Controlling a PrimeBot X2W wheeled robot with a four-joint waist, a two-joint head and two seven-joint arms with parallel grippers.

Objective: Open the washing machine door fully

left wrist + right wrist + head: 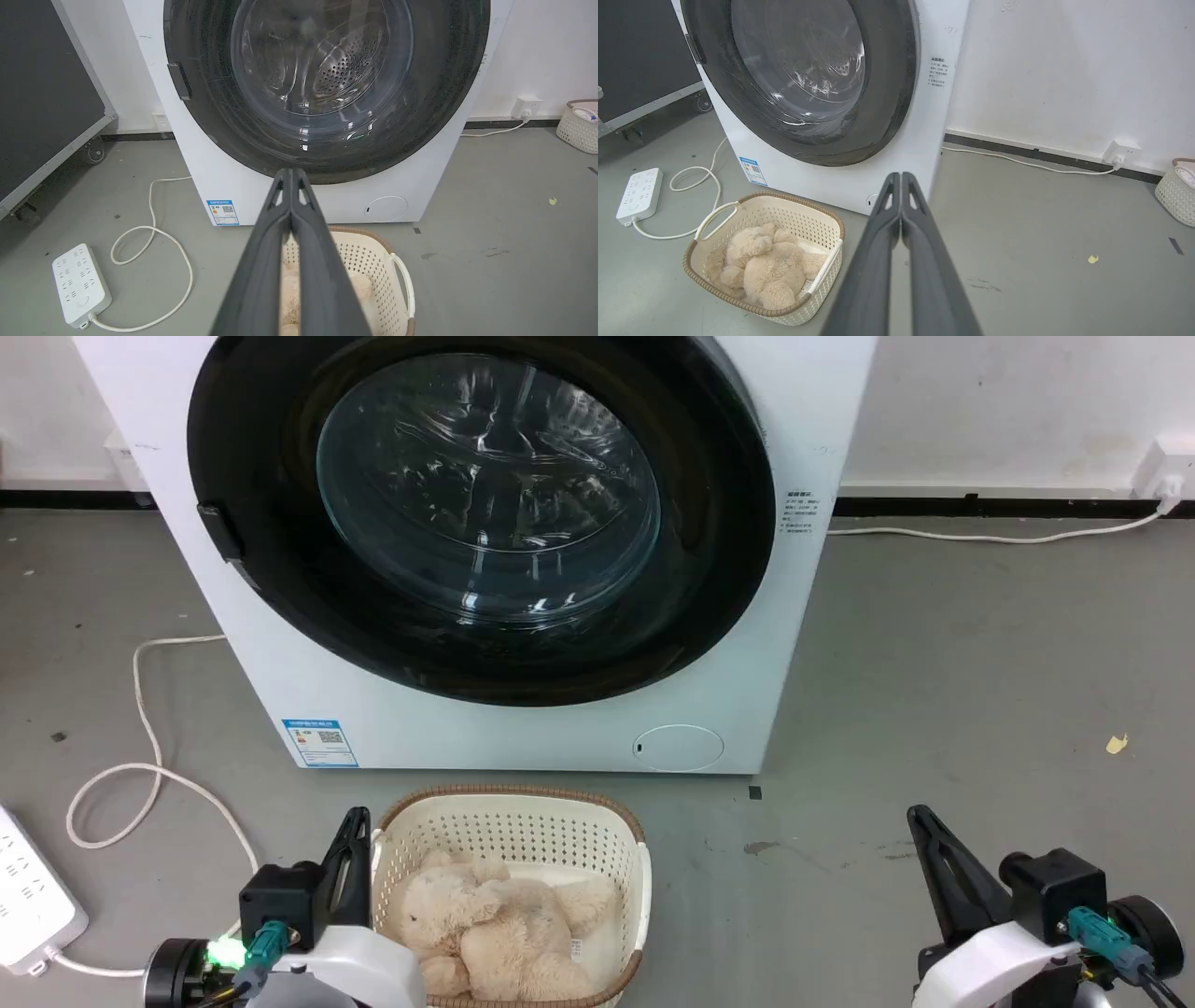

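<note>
Grey floor ahead of you: the washing machine door [481,513] sits shut on the machine front [523,733], glossy, stiff, probably slippery. Take its left-edge tab [213,530]. Your left pincer [356,821] and right pincer [920,816] are both together, empty.

Glossy black door [719,523], glass centre

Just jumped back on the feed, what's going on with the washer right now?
Nothing is being handled yet. The washing machine door is closed flat against the white front. The left gripper and right gripper are both shut and empty, well short of the door. A laundry basket holding a beige plush toy stands in front of the machine.
</note>
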